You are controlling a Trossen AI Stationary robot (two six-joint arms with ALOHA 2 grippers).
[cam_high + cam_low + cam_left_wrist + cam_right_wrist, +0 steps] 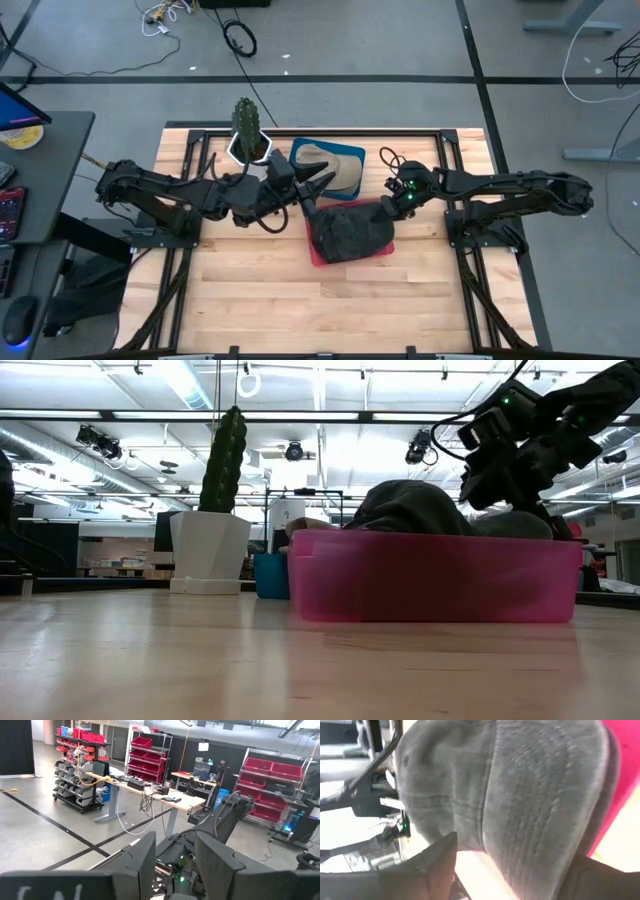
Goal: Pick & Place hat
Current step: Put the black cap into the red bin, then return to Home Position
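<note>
Between the right gripper's (393,199) released jaws, the hat (350,231) fills the pink bin (322,255).

I'm looking down on a light wooden table (250,290) filling the frame's middle. On it, just above centre, sit a pink bin (322,250), a blue bin (300,155) touching it, and a white cactus pot (246,146) farther left.

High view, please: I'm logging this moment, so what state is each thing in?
Dark grey hat: lying in the pink bin, not gripped.
Pink bin: filled by the hat.
Blue bin: holds a tan hat.
Cactus pot: upright.
Right gripper: open at the pink bin's edge.
Left gripper: open, empty, held high above the table.
</note>
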